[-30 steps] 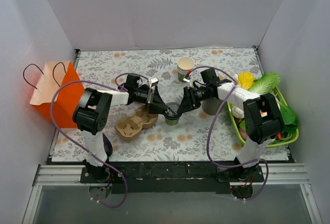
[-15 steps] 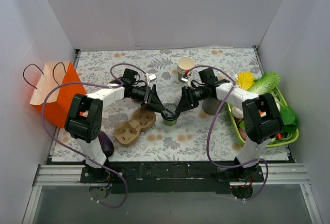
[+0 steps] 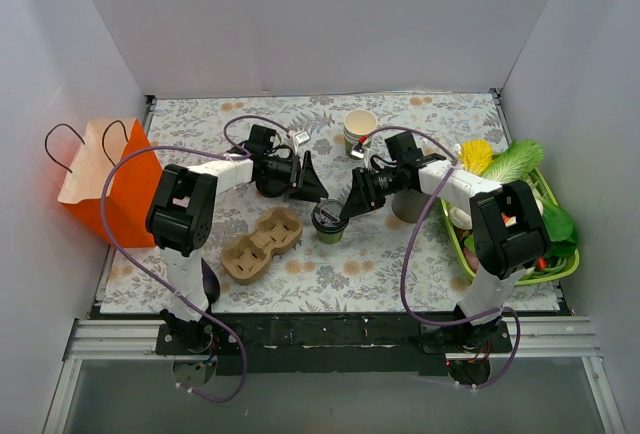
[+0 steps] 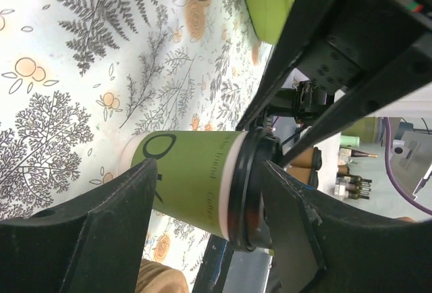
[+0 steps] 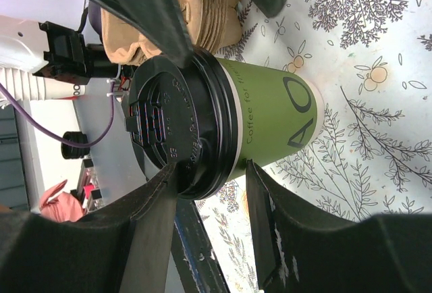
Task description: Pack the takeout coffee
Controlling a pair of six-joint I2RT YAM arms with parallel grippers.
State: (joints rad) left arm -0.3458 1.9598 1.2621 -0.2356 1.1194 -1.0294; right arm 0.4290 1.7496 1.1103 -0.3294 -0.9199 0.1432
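The takeout coffee (image 3: pixel 328 222), a green paper cup with a black lid, stands upright on the floral cloth in the middle of the table. My right gripper (image 3: pixel 347 209) is at its right side. In the right wrist view the gripper's part-open fingers stand astride the lid's rim: one finger is at the lid top (image 5: pixel 169 124), the other at the green wall (image 5: pixel 270 121) just under the rim. My left gripper (image 3: pixel 310 182) is open and empty, a little behind and left of the cup. In the left wrist view (image 4: pixel 209 165) the cup (image 4: pixel 196 185) shows beyond the spread fingers.
A brown cardboard cup carrier (image 3: pixel 262 242) lies just left of the cup. An orange paper bag (image 3: pixel 105 179) stands at the left edge. A stack of lidless cups (image 3: pixel 359 132) is at the back. A green basket (image 3: pixel 470 254) of vegetables is on the right.
My left gripper has moved toward the back, its fingertips still close by the cup's lid. The right gripper has stayed at the lid. The cup has not moved.
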